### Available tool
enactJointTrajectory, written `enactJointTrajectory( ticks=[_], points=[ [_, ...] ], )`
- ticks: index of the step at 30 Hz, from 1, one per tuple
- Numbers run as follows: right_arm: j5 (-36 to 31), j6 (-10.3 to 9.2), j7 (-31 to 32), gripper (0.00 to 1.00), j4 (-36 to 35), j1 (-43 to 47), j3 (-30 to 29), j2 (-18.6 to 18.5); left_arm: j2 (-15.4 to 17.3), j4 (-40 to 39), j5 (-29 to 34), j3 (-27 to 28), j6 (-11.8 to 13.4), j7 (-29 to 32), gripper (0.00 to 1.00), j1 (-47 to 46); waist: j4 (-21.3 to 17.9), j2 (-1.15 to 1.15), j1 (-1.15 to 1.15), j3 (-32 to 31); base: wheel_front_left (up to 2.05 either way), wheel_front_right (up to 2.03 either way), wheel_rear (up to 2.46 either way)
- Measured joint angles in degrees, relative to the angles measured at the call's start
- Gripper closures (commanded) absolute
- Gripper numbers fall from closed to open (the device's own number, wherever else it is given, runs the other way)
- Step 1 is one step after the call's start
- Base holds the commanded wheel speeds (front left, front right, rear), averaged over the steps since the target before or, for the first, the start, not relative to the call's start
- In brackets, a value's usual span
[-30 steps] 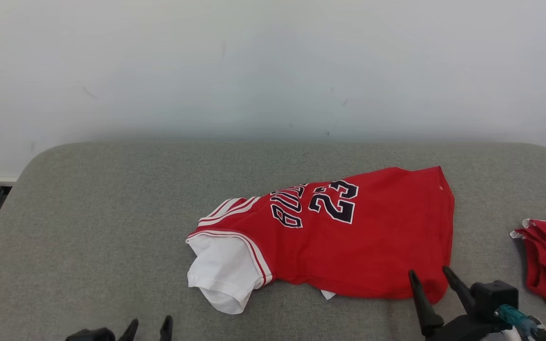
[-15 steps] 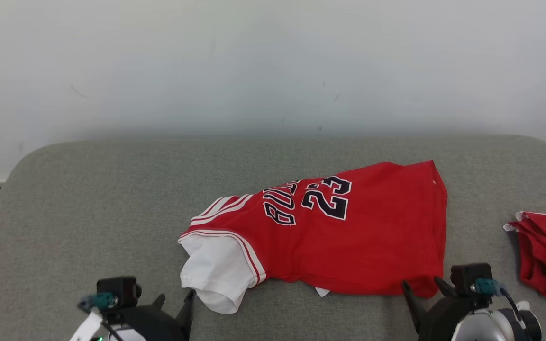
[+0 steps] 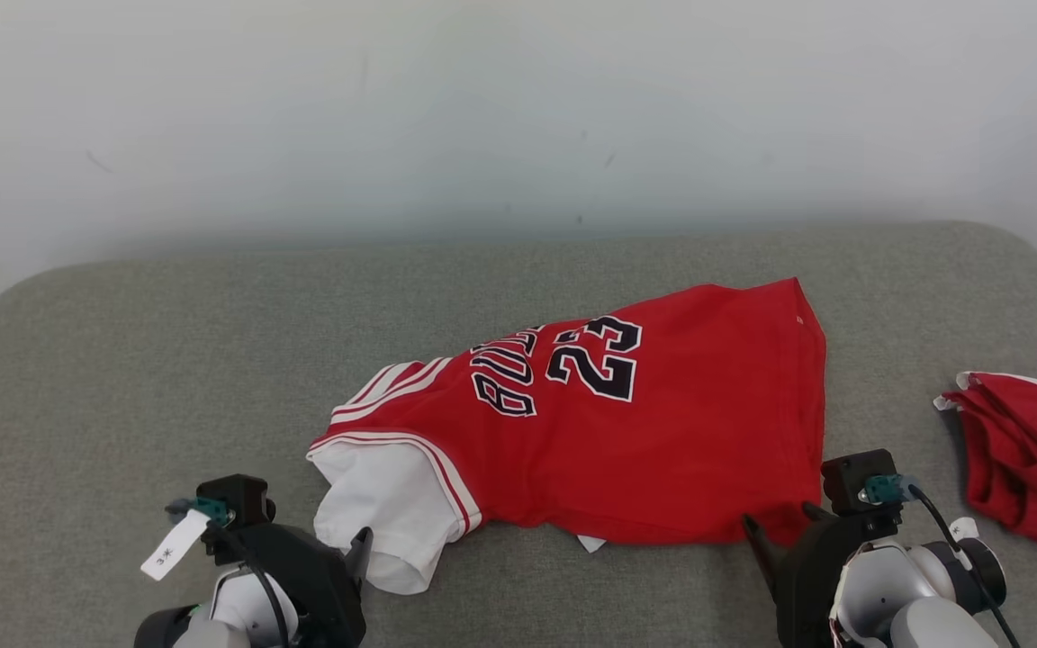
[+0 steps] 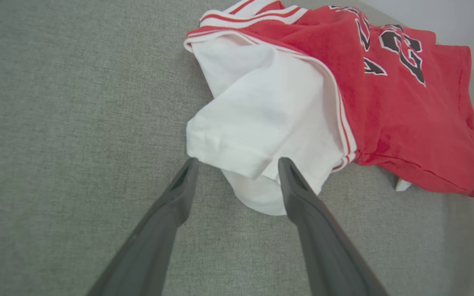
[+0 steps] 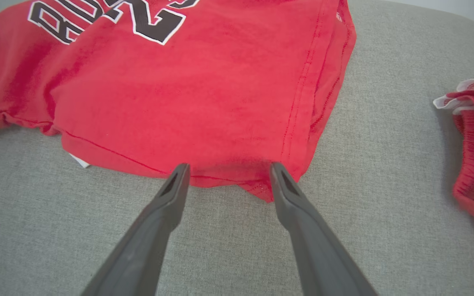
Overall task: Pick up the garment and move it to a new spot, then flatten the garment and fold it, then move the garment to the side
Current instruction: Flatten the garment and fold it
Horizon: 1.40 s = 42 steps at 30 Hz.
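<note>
Red jersey [image 3: 644,450] lay on the grey fabric-topped bench [image 3: 167,360], a bit right of centre, shoulders toward my left and hem toward my right. Dark "23" [image 3: 595,360] and the lettering [image 3: 502,382] beside it faced up, turned sideways to me. It was not flat: the near edge was rumpled, and the white sleeve [image 3: 383,513] stuck out at the near-left corner with its cuff open toward me. A small white label [image 3: 589,543] poked out from under the near edge. My left tool [image 3: 352,551] sat low at the sleeve with fingers apart and nothing in them. In the left wrist view the left tool [image 4: 238,162] straddled the cuff of the sleeve [image 4: 261,123], one tip at the cuff's corner and the other overlapping the cloth; I couldn't tell whether either touched. My right tool [image 3: 781,524] was at the jersey's near-right hem corner, also spread and empty. In the right wrist view its tips [image 5: 229,165] lined up with the near edge of the jersey [image 5: 187,94], with the hem corner next to one finger. A second red garment [image 3: 1023,450] lay bunched at the bench's right edge, apart from the jersey. A paper tag [image 3: 175,544] hung off my left wrist. White wall [image 3: 518,108] behind the bench.
</note>
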Motion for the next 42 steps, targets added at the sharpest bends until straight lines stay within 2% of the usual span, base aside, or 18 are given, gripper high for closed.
enactJointTrajectory(
  ticks=[13,42],
  points=[
    [0.0,-0.11,3.2,0.0,2.3,-0.7,-0.6,-0.6,-1.1,5.8,0.1,-0.7,0.0,0.4,0.0,-4.1,0.1,0.0,0.01,2.1,0.0,0.0,0.0],
    [1.2,-0.66,2.7,0.0,8.9,-4.1,-2.5,0.7,-2.3,13.9,0.1,-2.4,-2.2,-3.5,0.0,-7.8,1.5,0.0,0.0,3.1,0.0,0.0,0.0]
  ],
)
